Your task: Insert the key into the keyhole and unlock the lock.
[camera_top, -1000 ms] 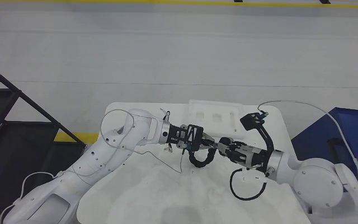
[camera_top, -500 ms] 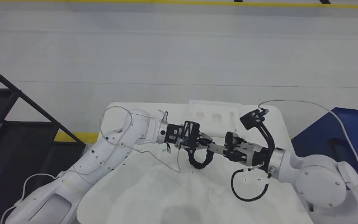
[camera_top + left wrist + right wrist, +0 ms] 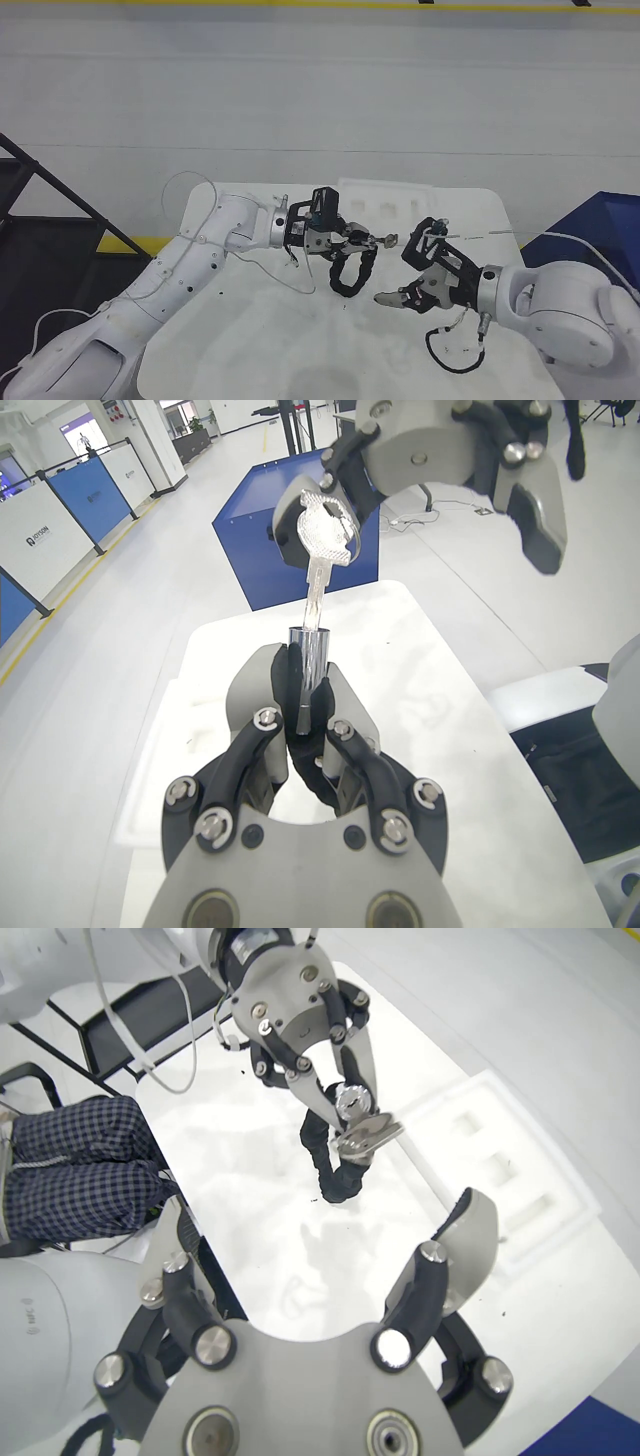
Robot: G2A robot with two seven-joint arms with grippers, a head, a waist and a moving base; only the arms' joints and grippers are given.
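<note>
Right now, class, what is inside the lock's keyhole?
The key sits in the lock: its blade enters the keyhole, head and ring outside. The blade's tip is covered by the lock, so its depth cannot be seen.

Table [image 3: 262, 345]: one, white, with rounded corners. On it we recorded one white foam tray [image 3: 482, 1143], lying flat along the far edge, with three rectangular recesses in a row. We also noted a few small dark specks [image 3: 314, 1200] scattered on the top.
</note>
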